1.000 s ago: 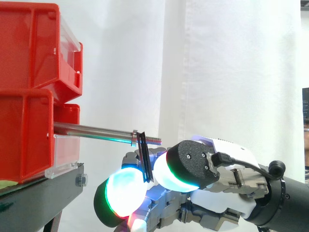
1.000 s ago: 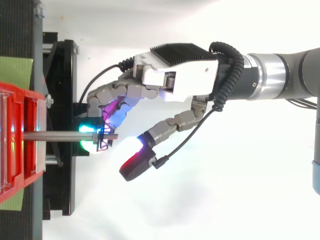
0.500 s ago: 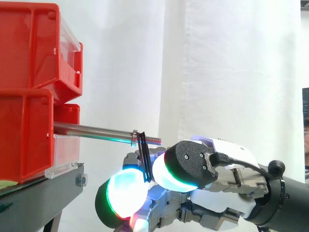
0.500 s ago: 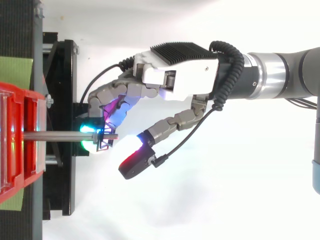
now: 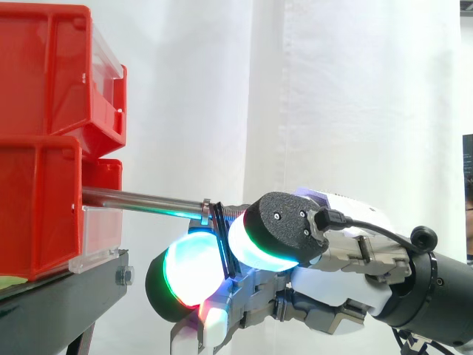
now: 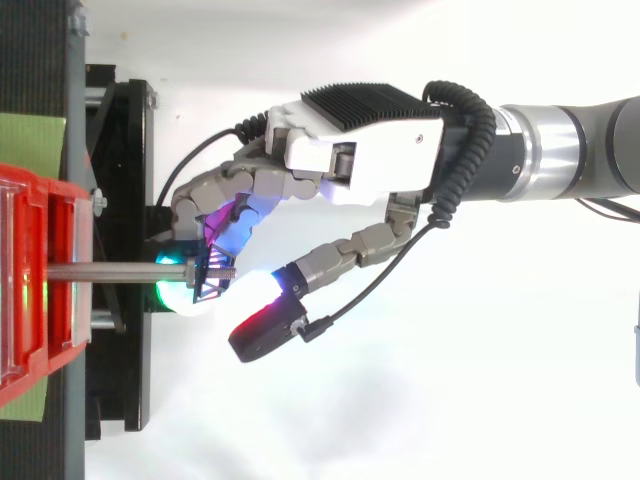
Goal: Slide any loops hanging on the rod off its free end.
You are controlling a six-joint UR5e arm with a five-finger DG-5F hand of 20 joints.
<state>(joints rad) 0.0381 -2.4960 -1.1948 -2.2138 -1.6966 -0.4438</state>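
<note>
loop [image 5: 219,231] on rod [image 5: 140,198] end, bins [image 5: 44,148] at left

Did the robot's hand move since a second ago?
Yes. The hand, pinching the loop, rose a little; its thumb pad now covers the rod's threaded tip, bare before.

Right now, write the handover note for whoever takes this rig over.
Hand: shut on the loop; its pads pinch it from both sides just under the rod.
Things: the rod sticks out of the red bin; the loop hangs near its threaded free end.
Done: loop grasped.
Left: draw the loop past the threaded tip and off the rod.
</note>
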